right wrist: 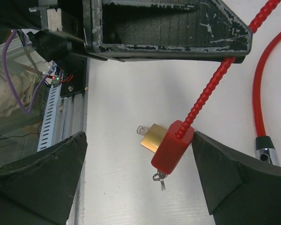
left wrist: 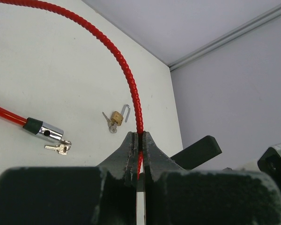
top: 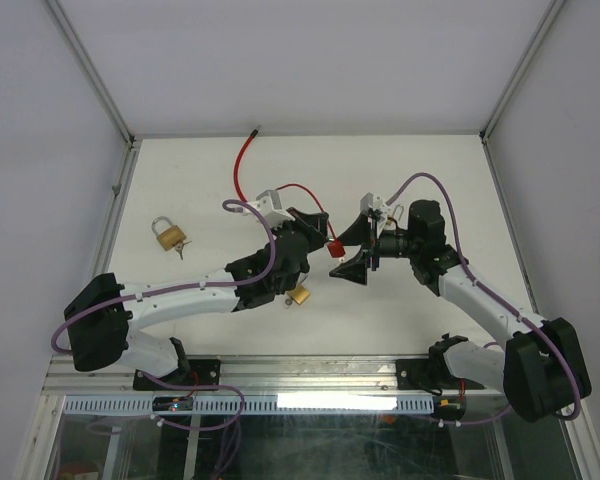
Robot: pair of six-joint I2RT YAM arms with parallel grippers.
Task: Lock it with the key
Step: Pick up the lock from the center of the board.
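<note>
Clamped shut on the red ribbed cable (left wrist: 126, 70), the left end effector (left wrist: 139, 140) holds it above the counter (left wrist: 37, 70). Its red lock block (right wrist: 172, 146) hangs between the wide-open jaws of the right end effector (right wrist: 139, 140), which grips nothing. A small brass padlock (right wrist: 151, 138) lies partly hidden behind the block; whose key (right wrist: 160, 179) shows below is unclear
</note>
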